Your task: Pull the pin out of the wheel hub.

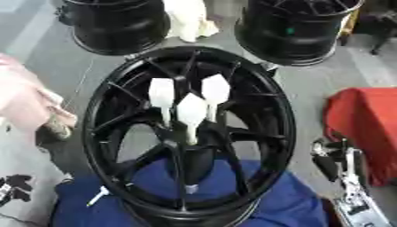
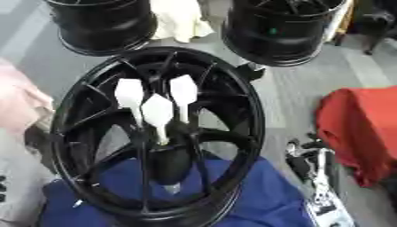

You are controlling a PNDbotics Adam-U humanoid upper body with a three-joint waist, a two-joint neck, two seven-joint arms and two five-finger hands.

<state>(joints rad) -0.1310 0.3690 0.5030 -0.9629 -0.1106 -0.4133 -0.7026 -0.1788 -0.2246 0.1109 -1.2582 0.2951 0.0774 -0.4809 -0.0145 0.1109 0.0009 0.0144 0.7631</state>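
A black wheel hub [image 1: 108, 106] lies tilted on a blue cloth [image 1: 287, 204]. Three white pins with flat paddle heads stand in its centre: one at the left [image 1: 161, 95], one at the right [image 1: 215, 88] and one in front [image 1: 192, 111]. My right hand [image 1: 339, 160] rests low at the right, outside the rim, fingers relaxed and pointing up, holding nothing. A dark shape at the lower left edge [image 1: 14, 186] looks like part of my left hand, well clear of the hub.
Two more black wheels stand behind, at the left [image 1: 116, 24] and at the right [image 1: 298, 29], with a pale cloth [image 1: 188, 20] between them. A red cloth [image 1: 364, 124] lies right, a pink one [image 1: 23, 97] left. A small white piece [image 1: 98, 196] lies on the blue cloth.
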